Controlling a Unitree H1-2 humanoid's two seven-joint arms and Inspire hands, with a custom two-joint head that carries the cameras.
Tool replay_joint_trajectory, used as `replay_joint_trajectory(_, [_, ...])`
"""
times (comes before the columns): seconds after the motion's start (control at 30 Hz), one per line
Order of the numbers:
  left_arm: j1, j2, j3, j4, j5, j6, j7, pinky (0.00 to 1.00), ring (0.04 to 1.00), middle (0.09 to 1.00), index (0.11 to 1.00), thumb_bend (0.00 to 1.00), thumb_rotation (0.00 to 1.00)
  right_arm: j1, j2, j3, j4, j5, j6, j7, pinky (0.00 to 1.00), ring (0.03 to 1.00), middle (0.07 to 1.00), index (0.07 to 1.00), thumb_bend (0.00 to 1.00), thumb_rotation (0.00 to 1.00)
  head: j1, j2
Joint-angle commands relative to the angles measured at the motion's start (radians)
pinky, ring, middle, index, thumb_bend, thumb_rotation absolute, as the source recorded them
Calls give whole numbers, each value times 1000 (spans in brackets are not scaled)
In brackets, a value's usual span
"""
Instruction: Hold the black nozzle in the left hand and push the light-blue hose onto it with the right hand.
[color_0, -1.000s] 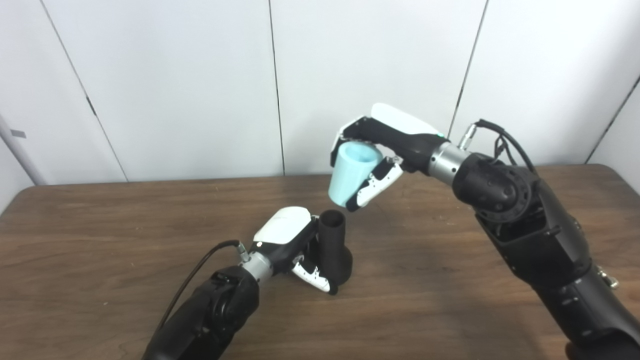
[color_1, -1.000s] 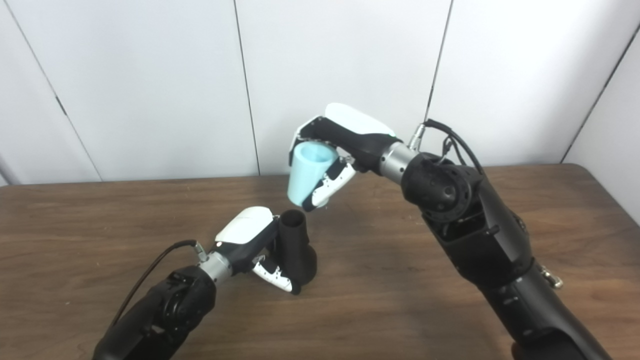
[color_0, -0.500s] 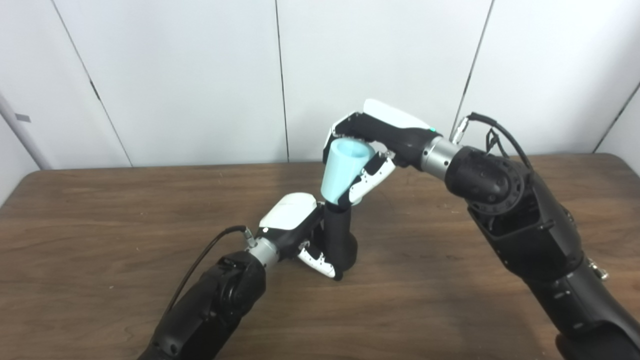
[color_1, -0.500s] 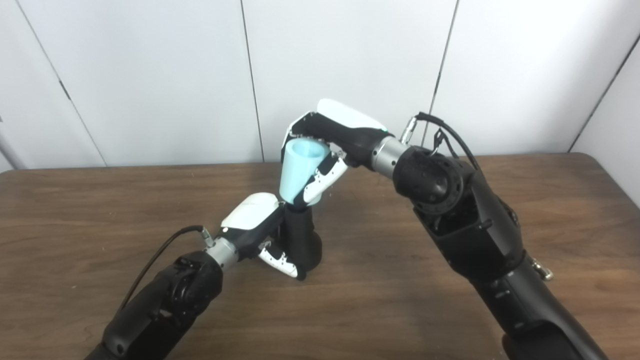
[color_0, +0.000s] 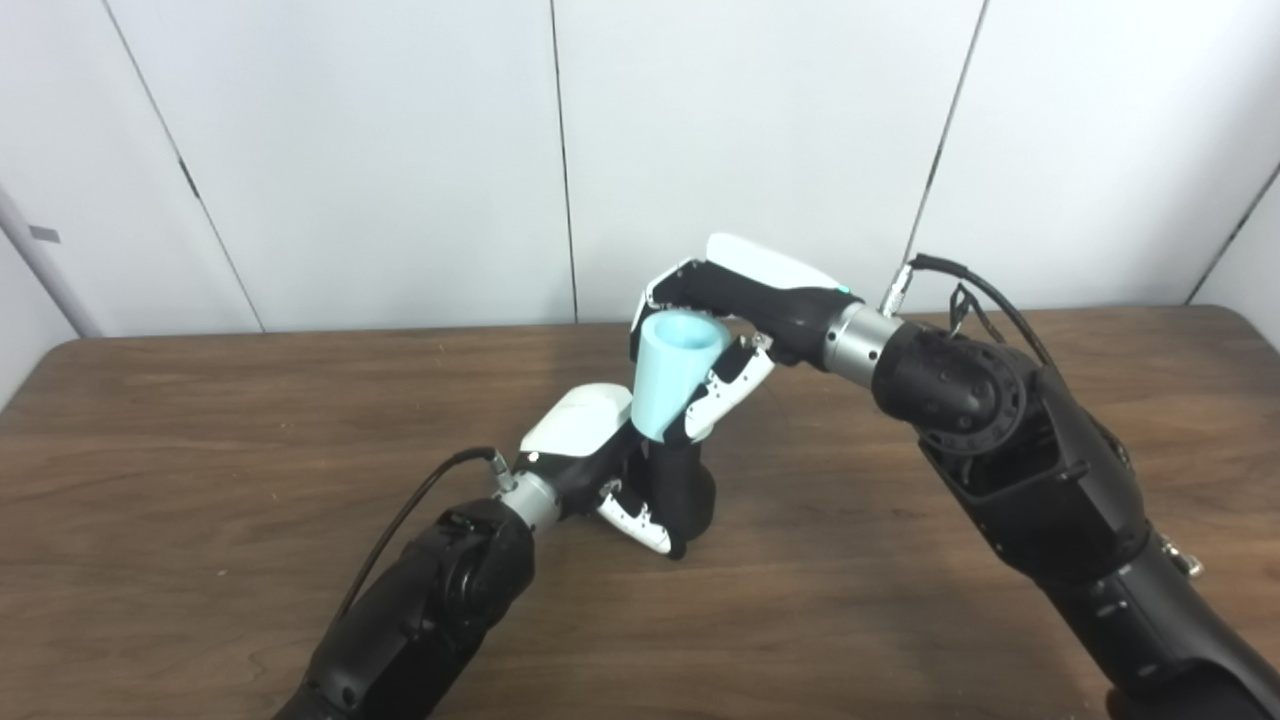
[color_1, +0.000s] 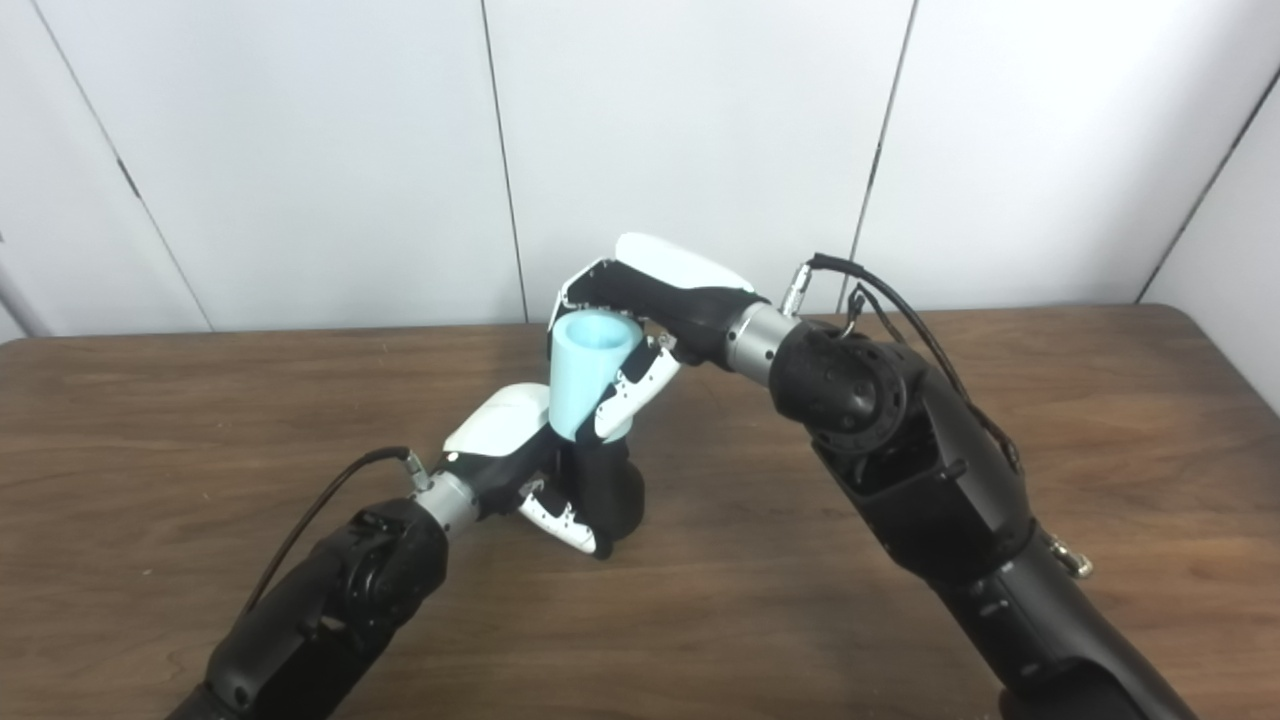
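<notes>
1. A dark brown wooden table (color_0: 200, 420) with visible grain is seen, backed by a white panelled wall (color_0: 380, 150) with dark vertical seams.
2. The black nozzle (color_0: 682, 490) is held upright near the table's middle, grasped by the left hand (color_0: 600, 460).
3. The light-blue hose (color_0: 672, 385) is gripped by the right hand (color_0: 735, 320), its narrow lower end set over the nozzle's top.
4. A black cable (color_0: 400, 520) is seen at the left wrist.

Wooden table (color_0: 200, 420), white wall panels (color_0: 380, 150) (dark seams)
</notes>
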Motion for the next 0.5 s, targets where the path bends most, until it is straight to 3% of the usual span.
replay_joint_trajectory(0.0, [60,4,-53,42,31,39,-107,355,421,417,494,524,0,-14,-3,0,10,-7,-26,-10,322,447,502,511,498,0,2,1])
replay_joint_trajectory(0.47, [69,-2,-63,21,40,59,-105,345,411,408,494,523,0,-33,-23,-22,60,-17,-53,-12,325,437,507,510,498,0,3,9])
